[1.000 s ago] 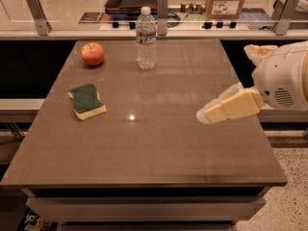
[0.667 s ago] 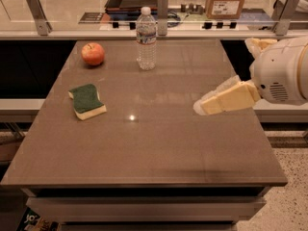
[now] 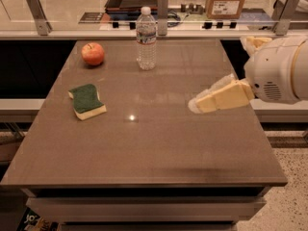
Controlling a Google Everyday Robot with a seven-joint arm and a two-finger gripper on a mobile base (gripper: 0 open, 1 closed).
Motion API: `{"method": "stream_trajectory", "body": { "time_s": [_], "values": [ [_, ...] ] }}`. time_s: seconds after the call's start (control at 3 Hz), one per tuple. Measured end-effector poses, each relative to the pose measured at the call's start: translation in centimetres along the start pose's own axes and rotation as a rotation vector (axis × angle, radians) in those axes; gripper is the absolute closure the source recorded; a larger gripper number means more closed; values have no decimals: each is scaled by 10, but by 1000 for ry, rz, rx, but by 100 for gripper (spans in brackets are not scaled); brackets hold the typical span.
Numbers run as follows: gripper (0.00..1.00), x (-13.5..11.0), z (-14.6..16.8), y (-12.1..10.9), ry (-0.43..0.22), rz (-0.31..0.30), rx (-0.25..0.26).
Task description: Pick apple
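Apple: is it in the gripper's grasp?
No, the apple lies near the table's far left corner, while the gripper hangs over the right side, well apart from it.

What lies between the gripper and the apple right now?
In the camera view, bare tabletop. The gripper hangs over the right side, the apple sits far left; the water bottle stands just behind that line, the sponge in front of it.

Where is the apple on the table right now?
The apple sits near the far-left corner of the table, left of the water bottle, beyond the sponge. The end effector hovers over the right side.
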State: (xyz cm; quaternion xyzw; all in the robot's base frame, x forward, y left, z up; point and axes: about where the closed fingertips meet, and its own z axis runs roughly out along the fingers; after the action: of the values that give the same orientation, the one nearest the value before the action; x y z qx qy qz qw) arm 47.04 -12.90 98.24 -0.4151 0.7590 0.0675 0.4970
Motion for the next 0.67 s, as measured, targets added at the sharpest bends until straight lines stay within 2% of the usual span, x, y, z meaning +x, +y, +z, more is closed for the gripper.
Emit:
{"method": "stream_trajectory", "body": {
  "time_s": [0.67],
  "values": [
    [0, -41, 59, 24, -156, -5, -10]
  ]
}}
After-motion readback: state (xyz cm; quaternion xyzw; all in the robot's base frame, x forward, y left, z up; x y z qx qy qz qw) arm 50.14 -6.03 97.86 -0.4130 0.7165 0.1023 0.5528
